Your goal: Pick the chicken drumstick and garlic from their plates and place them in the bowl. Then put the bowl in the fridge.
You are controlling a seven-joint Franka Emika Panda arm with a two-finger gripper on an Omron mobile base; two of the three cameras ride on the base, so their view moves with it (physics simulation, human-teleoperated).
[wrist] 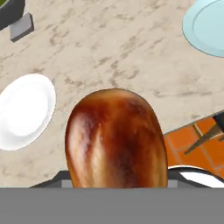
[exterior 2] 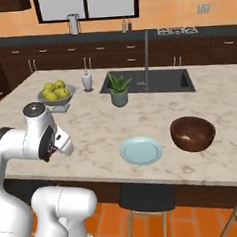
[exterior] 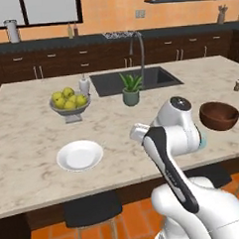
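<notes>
— How many plates do you count?

— Two. A white plate near the front edge of the marble island, bare, and a light blue plate further along, also bare. One brown bowl stands just beside the blue plate, apart from it, and nothing shows inside it.

— And the food?

— One chicken drumstick, glossy reddish brown. In the hand view it sits right up close between the gripper's tips, above the counter between the two plates. The jaws stand partly apart, closed on the drumstick. Where the garlic is, I can't tell.

— What else is on the island?

— One grey pedestal dish of yellow-green fruits, one small potted plant by the sink, one white bottle. Dark cabinets run along the orange wall, and the floor is orange tile.

— Do the views differ?

— From the left the arm hides most of the blue plate, only a sliver peeking out. From the right that plate is plain to see. The hand view catches both plates at once.
</notes>
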